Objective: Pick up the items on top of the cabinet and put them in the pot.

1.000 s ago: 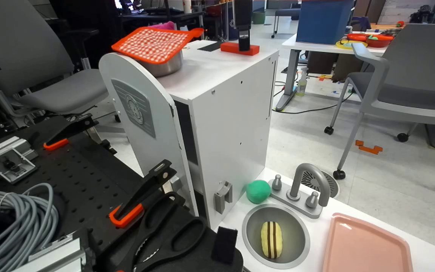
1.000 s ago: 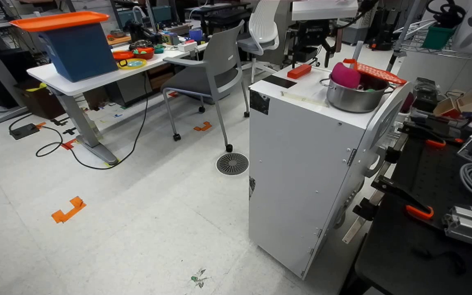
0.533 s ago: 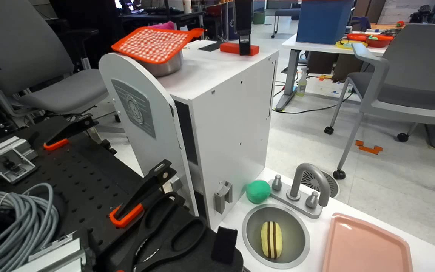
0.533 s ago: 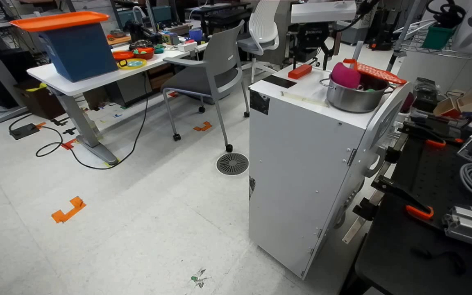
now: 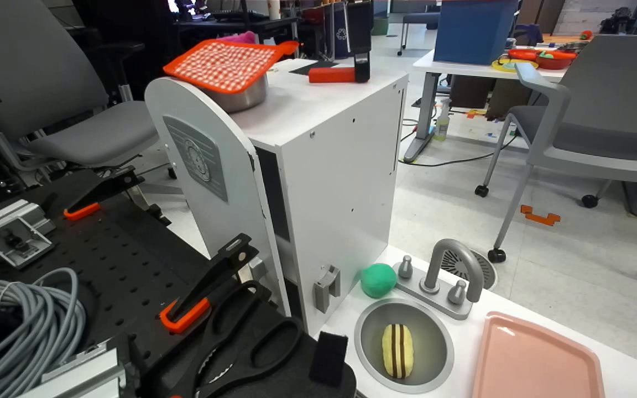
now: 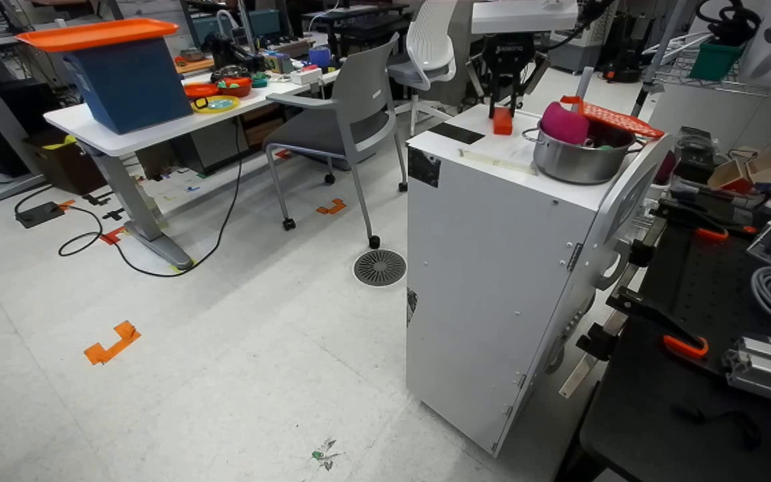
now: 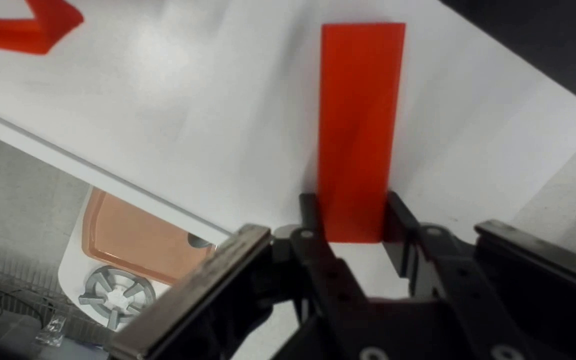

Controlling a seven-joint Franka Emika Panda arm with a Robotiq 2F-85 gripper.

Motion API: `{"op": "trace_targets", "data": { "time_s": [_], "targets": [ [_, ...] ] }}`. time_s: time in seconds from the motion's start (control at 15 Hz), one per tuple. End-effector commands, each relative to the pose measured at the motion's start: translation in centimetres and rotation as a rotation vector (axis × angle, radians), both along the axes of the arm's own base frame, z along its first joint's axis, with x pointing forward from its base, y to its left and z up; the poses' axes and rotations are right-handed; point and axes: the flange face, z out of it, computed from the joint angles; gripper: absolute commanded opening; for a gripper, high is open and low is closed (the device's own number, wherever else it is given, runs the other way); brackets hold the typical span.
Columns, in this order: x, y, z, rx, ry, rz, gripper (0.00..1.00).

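Clamped by one end: red block (image 7: pixel 360 115) at the top of the white cabinet (image 6: pixel 479 281)

Bright orange-red, long, straight-edged and plain-faced. On or just over the cabinet's flat top, hard to tell which, and apart from the pot (image 6: pixel 576 161). Squeezed near one end by the gripper (image 7: pixel 354 215), with black fingers (image 7: pixel 312 212) set against both long sides.

Grey steel and thin loop handles on the pot. At its rim, a tilted cloth (image 5: pixel 224 65) in red-and-white check, plus a rounded magenta thing (image 6: pixel 563 122). On the cabinet's arched panel (image 5: pixel 235 221), a grey plate (image 5: pixel 197 157) moulded with ridges and a round emblem. Farther out, a round grey sink (image 5: pixel 429 354) holding a yellow oblong (image 5: pixel 397 351) banded dark brown; beside it, a glossy pink tray (image 5: pixel 537 359).

Pale lettering on the gripper's housing (image 6: pixel 509 51), too small for sure reading. On a dark bin (image 5: pixel 342 50), a white recycling mark (image 5: pixel 341 33).
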Motion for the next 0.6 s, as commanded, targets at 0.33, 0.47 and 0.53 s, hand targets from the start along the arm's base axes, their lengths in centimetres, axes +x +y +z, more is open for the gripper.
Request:
{"op": "trace_targets", "data": {
  "time_s": [0.33, 0.47, 0.53],
  "targets": [
    [0.1, 0.1, 0.5, 0.01, -0.01, -0.011, 0.08],
    [-0.3, 0.3, 0.9, 0.005, -0.005, 0.012, 0.08],
    [-0.7, 0.3, 1.3, 0.002, 0.0, 0.024, 0.08]
  ]
}}
